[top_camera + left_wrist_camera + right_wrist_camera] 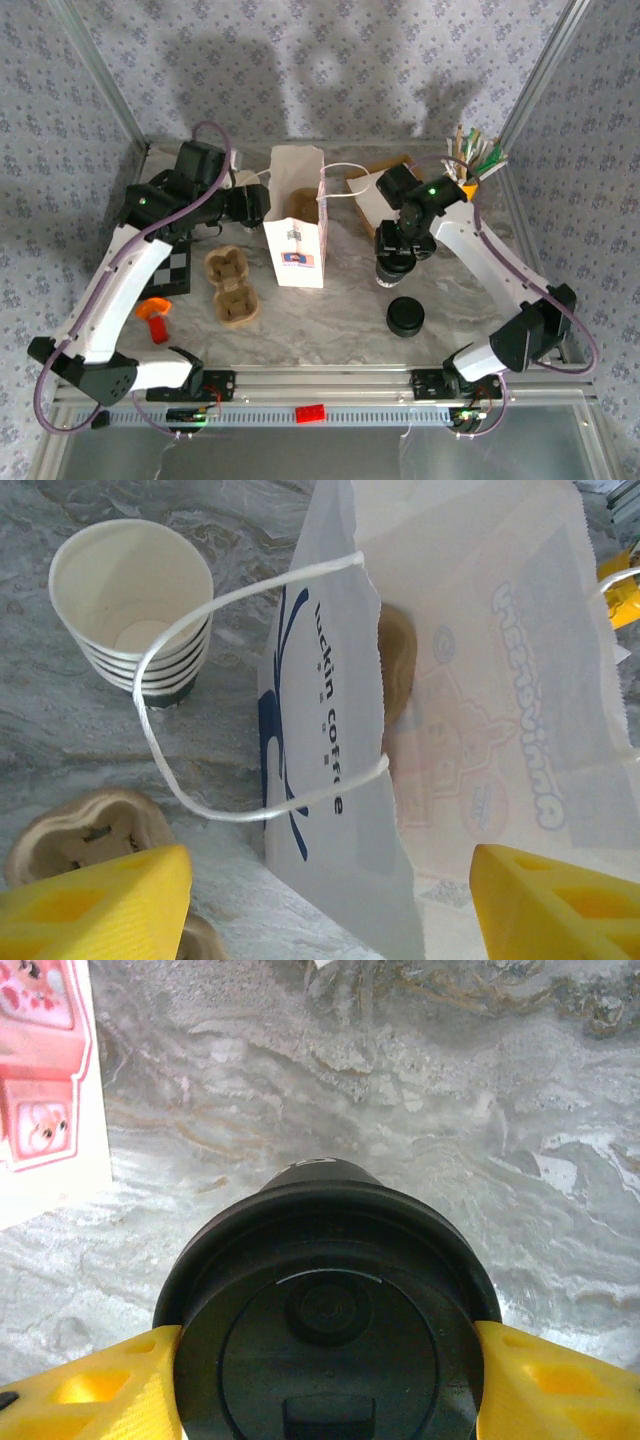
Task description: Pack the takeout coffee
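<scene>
pinching the black-lidded takeout coffee (325, 1290), the right gripper (325, 1350) has a yellow finger tight against each side, over the marble table (400, 1090) just right of the white paper bag (297, 240). the left gripper (330, 875) gapes wide across the bag's top edge, holding nothing, beside dark blue print reading 'luckin coffee'

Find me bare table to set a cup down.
Bare marble runs along the near edge, between the tray and the lids, in front of the bag. Crowded behind: the left gripper at the bag, the right gripper on the lidded cup.
</scene>
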Controlling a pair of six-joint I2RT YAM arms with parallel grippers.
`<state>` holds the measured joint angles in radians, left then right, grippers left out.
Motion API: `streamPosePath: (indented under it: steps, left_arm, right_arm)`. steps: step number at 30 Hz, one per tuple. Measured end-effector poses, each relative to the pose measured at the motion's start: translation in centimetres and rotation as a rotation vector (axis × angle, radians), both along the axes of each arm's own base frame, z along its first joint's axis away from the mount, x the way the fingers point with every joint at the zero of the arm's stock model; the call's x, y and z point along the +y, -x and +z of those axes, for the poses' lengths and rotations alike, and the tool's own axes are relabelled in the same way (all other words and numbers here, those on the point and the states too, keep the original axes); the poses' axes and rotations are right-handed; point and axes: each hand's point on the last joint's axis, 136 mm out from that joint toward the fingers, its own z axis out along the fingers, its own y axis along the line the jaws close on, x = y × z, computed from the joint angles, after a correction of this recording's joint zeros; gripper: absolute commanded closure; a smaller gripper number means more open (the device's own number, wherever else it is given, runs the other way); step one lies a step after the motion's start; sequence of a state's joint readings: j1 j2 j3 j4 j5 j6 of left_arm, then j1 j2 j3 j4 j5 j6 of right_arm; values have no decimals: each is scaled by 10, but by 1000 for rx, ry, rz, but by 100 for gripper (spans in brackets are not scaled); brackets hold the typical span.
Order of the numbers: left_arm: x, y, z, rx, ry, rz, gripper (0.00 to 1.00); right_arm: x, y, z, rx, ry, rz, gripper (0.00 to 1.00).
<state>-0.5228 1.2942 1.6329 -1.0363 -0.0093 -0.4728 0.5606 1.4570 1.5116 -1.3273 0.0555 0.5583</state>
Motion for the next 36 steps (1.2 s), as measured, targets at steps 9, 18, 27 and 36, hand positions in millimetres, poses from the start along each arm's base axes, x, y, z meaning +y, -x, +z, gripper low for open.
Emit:
streamPosePath:
  steps: [9,18,27,36]
  left_arm:
    - [-4,-31,-23,47,-42,-17,39]
    - [-20,-54,-38,85,19,-64,61]
    - [-30,-57,-32,80,78,-68,87]
    - [-46,-52,-28,78,109,-69,95]
  right_arm:
    - [9,25,44,-45,12,0,39]
    - [23,41,97,-150,-43,20,39]
    - [39,43,125,-216,-117,51,40]
    - [47,45,160,-294,-214,83,41]
